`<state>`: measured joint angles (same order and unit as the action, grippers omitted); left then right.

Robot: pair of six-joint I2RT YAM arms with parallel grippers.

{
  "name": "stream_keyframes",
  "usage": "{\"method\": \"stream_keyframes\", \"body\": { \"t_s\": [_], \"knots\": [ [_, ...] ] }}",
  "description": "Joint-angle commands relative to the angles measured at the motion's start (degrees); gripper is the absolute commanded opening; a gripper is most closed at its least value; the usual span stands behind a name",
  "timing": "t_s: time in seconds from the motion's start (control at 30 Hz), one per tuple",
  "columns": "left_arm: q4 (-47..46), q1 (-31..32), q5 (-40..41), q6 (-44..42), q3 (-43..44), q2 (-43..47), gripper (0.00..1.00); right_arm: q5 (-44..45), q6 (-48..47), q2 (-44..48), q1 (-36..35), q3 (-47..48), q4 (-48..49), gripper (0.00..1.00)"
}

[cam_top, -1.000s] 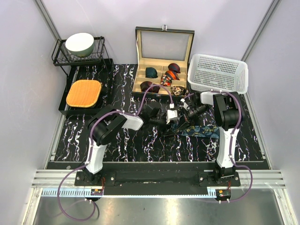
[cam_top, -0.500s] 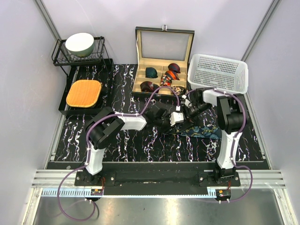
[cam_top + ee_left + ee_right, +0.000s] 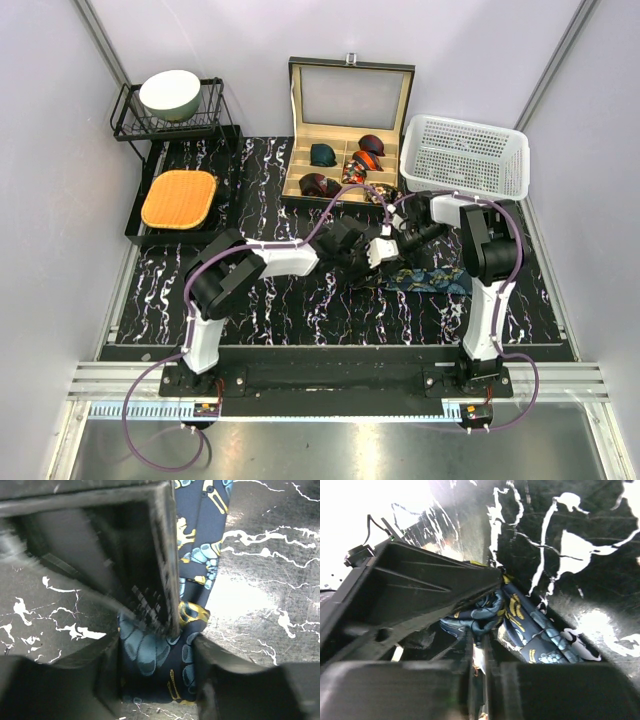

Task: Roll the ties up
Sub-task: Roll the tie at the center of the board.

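Navy cloth with teal and gold figures marks the tie [image 3: 432,280] being worked. It is laid on the surface [image 3: 270,300] just in front of the box [image 3: 351,95], a little to its right. Most of its length is seen lying flat there. One end is gathered into a small lump where both tools meet, near the box's front edge.

The left tool [image 3: 156,655] is seen clamped on that lump: patterned cloth fills the gap between its fingers and touches both. The right tool [image 3: 479,645] is seen with its fingers almost together, and a fold of the tie appears to be pinched in the narrow slit between them (a pale scrap shows there too, perhaps lining, though it cannot be made out).

The step in hand is judged to be the start of the roll. The end is held from two sides, yet no tidy coil is formed and the long tail is not yet wound. For the next move, the gathered end would need to be turned over itself while the tail is fed in evenly, edges in line, so that the coil does not skew. One tool would have to be released and set afresh without the first turns springing loose. Afterwards, a place beside the rolled ties [image 3: 372,145] inside the box would be called for.

No brand, label or writing can be read anywhere.
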<state>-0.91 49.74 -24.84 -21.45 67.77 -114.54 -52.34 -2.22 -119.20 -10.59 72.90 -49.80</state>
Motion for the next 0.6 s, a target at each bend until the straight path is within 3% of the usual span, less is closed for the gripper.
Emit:
{"method": "stream_keyframes", "body": {
  "t_s": [0.0,0.2,0.33,0.5,0.57],
  "knots": [
    [8.41,-0.51,-0.19,0.53,-4.82,-3.68,0.57,11.01,-2.88,-4.11,-0.75,-0.13,1.29,0.00],
    [-14.95,-6.05,-16.72,6.33,-13.00,-1.03,0.67,13.13,-6.30,-5.43,-0.75,0.75,-0.03,0.00],
    [-20.71,-6.49,-21.12,6.25,-13.36,-3.14,0.67,13.93,-9.02,-7.19,-0.75,2.07,-1.35,0.00],
    [-14.67,-6.32,-20.78,3.79,-9.58,-4.82,0.40,14.45,-9.47,-8.24,-1.10,3.65,-2.40,0.00],
    [-13.25,-6.23,-19.99,1.77,-10.80,-3.42,0.39,14.89,-9.30,-7.89,-1.10,4.09,-2.49,0.00]
  ]
}}
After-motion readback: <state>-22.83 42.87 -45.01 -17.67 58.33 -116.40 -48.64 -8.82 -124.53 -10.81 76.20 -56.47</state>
